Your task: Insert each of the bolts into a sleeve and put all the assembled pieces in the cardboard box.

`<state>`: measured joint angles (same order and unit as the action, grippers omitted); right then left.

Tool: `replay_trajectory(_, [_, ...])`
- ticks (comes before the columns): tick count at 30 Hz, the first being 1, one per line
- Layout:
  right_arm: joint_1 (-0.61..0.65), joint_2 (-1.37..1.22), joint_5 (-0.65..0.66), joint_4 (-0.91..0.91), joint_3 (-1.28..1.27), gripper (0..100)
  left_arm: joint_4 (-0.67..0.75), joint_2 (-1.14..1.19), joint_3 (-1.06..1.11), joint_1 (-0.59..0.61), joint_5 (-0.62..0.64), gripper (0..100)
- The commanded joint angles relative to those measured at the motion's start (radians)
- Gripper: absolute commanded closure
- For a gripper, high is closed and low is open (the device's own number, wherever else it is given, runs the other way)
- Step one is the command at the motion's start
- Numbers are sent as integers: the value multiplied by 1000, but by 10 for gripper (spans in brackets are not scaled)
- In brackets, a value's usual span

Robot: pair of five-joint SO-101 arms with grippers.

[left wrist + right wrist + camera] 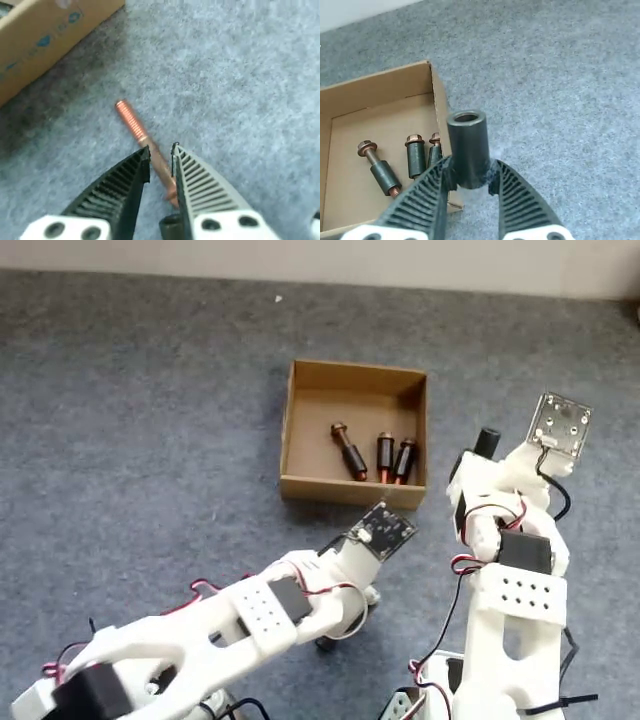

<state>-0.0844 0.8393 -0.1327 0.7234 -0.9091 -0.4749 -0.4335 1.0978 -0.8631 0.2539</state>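
The left gripper [160, 154] was part open around a bolt [134, 124], with the threaded end pointing free beyond the tips, apparently so it could enter a bore. The right gripper [469, 172] pinched a sleeve [468, 142] low down, its open end clear, just beside the box [320, 490], where three assemblies [350, 452] already lay.

Left arm [250, 615], right arm [515, 600]: white printed shells are fitted with black servos, and a grid of holes is set in one link of each. Red, white and black cables [462, 562] are looped at the joints. Right gripper [470, 167]: dark ribbed fingers [427, 195] are mounted on white, screwed bases.
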Motion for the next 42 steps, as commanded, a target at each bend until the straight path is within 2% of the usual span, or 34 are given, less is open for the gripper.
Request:
replay_trajectory(1, [-10,25,-3,-33,45,995,5,137,-130,-12,21,894])
replay_trajectory(10, [-10,25,-2,-33,45,995,-189,358,-334,-10,23,901])
replay_trajectory(15, [-7,25,0,-33,45,995,-201,369,-344,18,17,998])
replay_trajectory(24, [-7,25,0,-33,45,995,-212,369,-344,102,23,899])
replay_trajectory(29, [-5,25,0,-33,45,995,-336,367,-409,96,25,840])
replay_trajectory(33, [-5,25,0,-33,45,995,-405,378,-458,101,25,832])
replay_trajectory(42, [-5,25,0,-33,45,995,-402,380,-435,22,21,836])
